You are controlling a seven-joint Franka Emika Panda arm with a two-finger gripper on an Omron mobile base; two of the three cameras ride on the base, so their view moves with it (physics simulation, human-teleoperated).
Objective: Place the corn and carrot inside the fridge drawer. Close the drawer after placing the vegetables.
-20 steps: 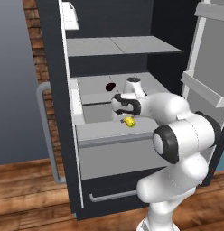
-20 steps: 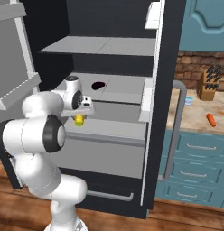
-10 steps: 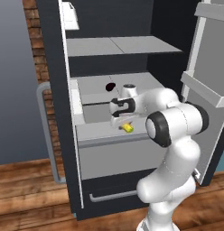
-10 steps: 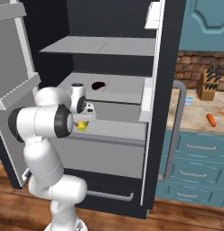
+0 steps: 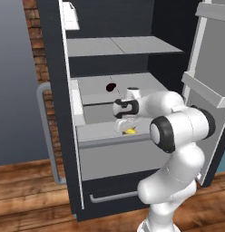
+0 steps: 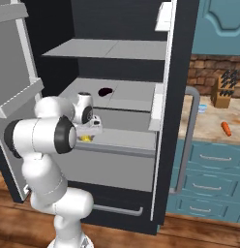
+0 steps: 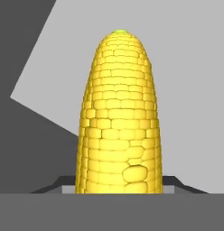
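We see the gripper (image 5: 127, 125) hanging over the open fridge drawer (image 5: 115, 149), near the drawer's front rim; the corn (image 5: 130, 131) shows as a small yellow patch just under the hand in the left base view, and again at (image 6: 86, 138) from the right side; in the hand view the corn (image 7: 119, 117) stands close before the camera, its kernels running up to a pale green tip, with light grey drawer surface behind it and a darker grey area at the upper left; whether the fingers clamp the cob or merely stand beside it we cannot tell, since their tips are hidden behind it; the drawer is pulled out from the fridge, its plain grey front panel facing us below a flat grey shelf (image 5: 123, 45); the carrot (image 6: 226, 129) lies well apart on the counter (image 6: 209, 123) to the right of the fridge, near a knife block (image 6: 224, 89); a dark lower drawer with a bar handle (image 6: 117, 210) sits beneath the grey one.
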